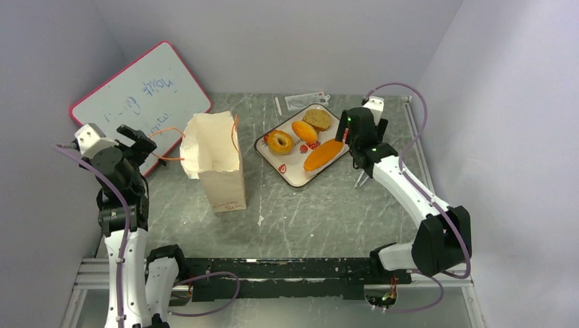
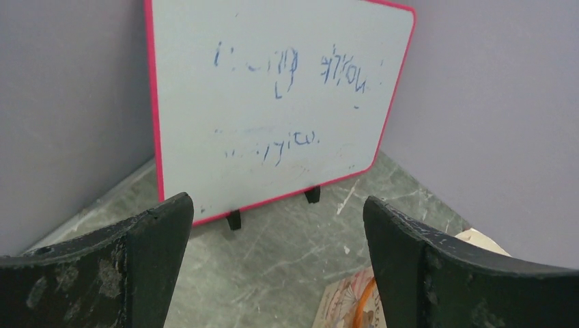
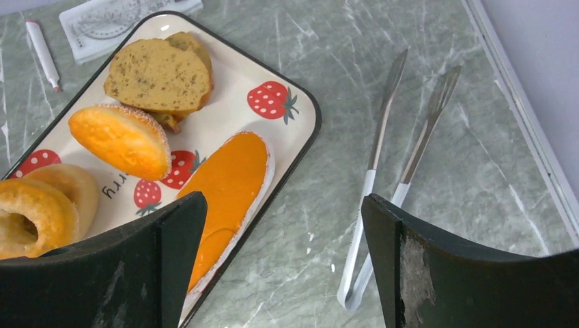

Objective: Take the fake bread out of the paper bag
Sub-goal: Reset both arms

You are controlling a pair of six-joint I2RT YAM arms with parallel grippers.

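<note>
Tall cream-white paper bag (image 1: 217,160) stands open beside the strawberry-print tray (image 3: 225,113). All fake bread (image 1: 304,131) is on the tray; long orange loaf (image 3: 229,181) hugs its rim. My right gripper (image 3: 283,201) is wide and empty above the loaf; left gripper (image 2: 276,201) is wide and empty. I'd lift straight up so I don't clip the loaf.

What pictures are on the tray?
Red strawberries on a cream tray with a dark rim, clearest in the right wrist view.

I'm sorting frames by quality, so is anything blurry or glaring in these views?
Top external: even, soft light, no glare on tall cream paper bag. Left wrist: black fingers shadowy, pink-framed whiteboard sharp. Right wrist: strawberry-print tray and long orange toy loaf crisp, sheen on metal tongs.
</note>
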